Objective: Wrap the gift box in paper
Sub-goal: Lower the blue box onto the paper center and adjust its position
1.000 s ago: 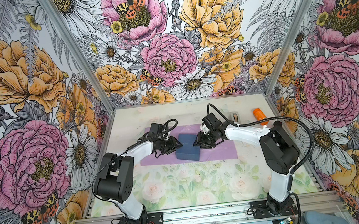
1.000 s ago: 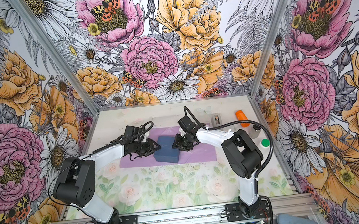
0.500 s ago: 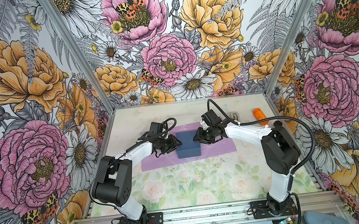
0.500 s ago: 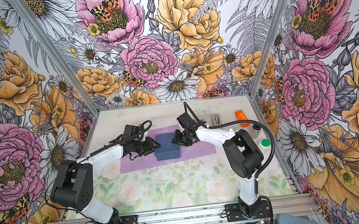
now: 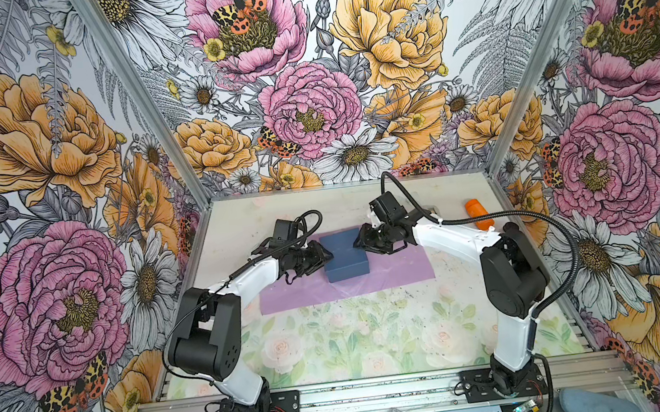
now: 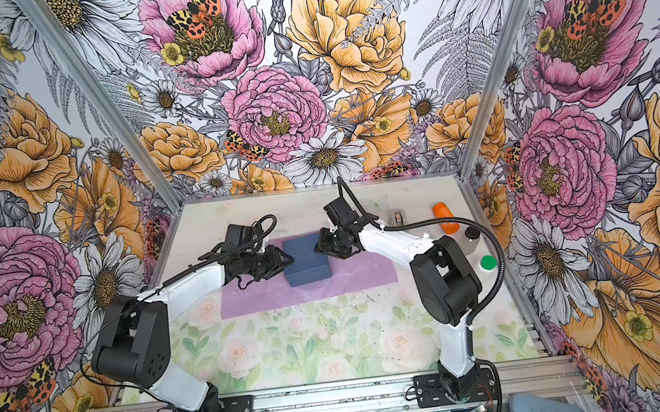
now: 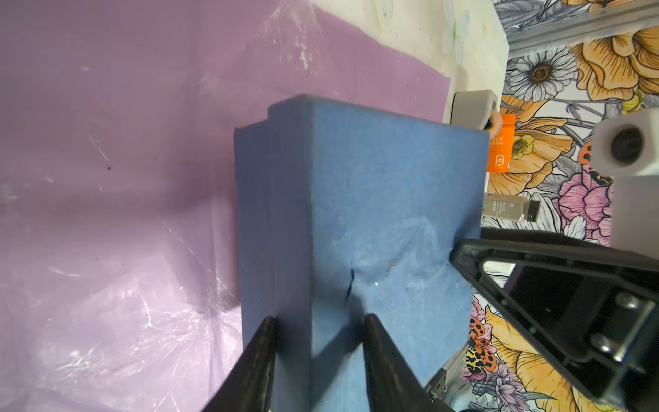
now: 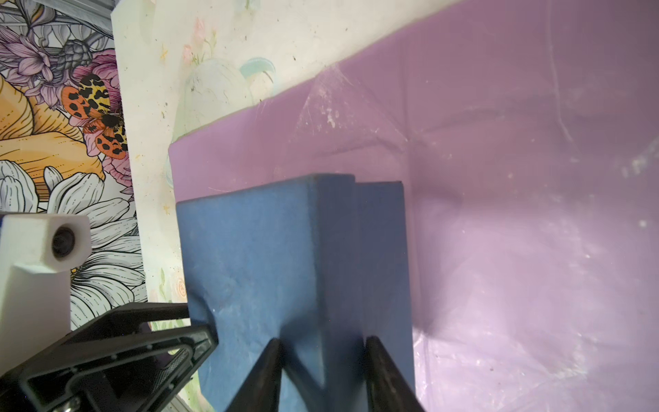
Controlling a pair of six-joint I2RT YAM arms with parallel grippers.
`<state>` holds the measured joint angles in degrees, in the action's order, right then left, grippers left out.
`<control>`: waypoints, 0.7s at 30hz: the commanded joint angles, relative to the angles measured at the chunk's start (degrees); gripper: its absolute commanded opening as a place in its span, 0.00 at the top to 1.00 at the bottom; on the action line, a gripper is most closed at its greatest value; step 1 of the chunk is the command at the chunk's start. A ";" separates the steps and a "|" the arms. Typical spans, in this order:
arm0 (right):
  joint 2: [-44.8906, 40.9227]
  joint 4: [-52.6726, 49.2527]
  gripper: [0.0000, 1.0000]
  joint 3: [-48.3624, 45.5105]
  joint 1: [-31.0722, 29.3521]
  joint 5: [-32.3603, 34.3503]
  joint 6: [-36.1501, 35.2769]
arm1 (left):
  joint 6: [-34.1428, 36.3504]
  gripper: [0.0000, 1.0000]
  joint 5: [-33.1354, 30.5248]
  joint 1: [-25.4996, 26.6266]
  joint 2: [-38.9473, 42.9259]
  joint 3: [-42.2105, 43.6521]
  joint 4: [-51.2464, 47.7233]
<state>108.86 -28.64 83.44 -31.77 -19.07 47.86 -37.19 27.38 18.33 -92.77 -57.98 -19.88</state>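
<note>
The navy gift box (image 5: pixel 344 260) (image 6: pixel 305 264) sits on the lilac paper (image 5: pixel 394 275) (image 6: pixel 353 280), near the sheet's back edge. My left gripper (image 5: pixel 325 255) (image 6: pixel 288 259) is at the box's left end and my right gripper (image 5: pixel 359 241) (image 6: pixel 318 246) at its right end. In the left wrist view the left gripper (image 7: pixel 317 317) is shut on the box (image 7: pixel 374 196), one finger on the top face and one by the side wall. The right gripper (image 8: pixel 322 340) holds the box (image 8: pixel 249 249) the same way. Creased paper (image 7: pixel 124 142) (image 8: pixel 517 178) lies beside the box.
A grey tape dispenser (image 6: pixel 398 218), an orange bottle (image 5: pixel 479 214), a clear bottle with a black cap (image 6: pixel 471 238) and a green cap (image 6: pixel 489 262) stand along the right wall. The floral mat (image 5: pixel 354 338) stretches in front of the paper.
Both grippers have moved the gift box a little toward the back wall and turned it square to the paper. Their hold on it is unchanged.
</note>
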 commanded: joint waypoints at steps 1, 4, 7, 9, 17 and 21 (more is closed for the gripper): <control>1.59 2.48 0.61 3.42 -0.59 -2.46 -1.29 | 0.01 0.59 0.71 0.01 -0.87 -2.43 3.40; 2.35 2.28 0.61 4.10 -0.49 -2.59 -1.63 | 0.18 0.59 0.66 -0.20 -1.25 -2.76 3.62; 2.76 2.19 0.61 4.19 -0.49 -2.40 -1.85 | 0.46 0.59 0.67 -0.31 -1.84 -2.88 3.62; 2.93 2.19 0.61 4.32 -0.42 -2.21 -1.91 | 0.63 0.59 0.62 -0.33 -2.24 -2.99 3.66; 4.69 2.23 0.61 5.20 -0.22 -2.57 -2.53 | 0.98 0.59 0.57 -0.40 -3.64 -3.48 3.94; 5.48 2.19 0.61 5.38 -0.05 -2.52 -2.84 | 1.22 0.59 0.24 -0.27 -4.17 -3.26 3.97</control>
<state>113.25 -28.42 86.37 -31.33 -19.11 45.95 -37.15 26.41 17.69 -96.33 -59.35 -19.35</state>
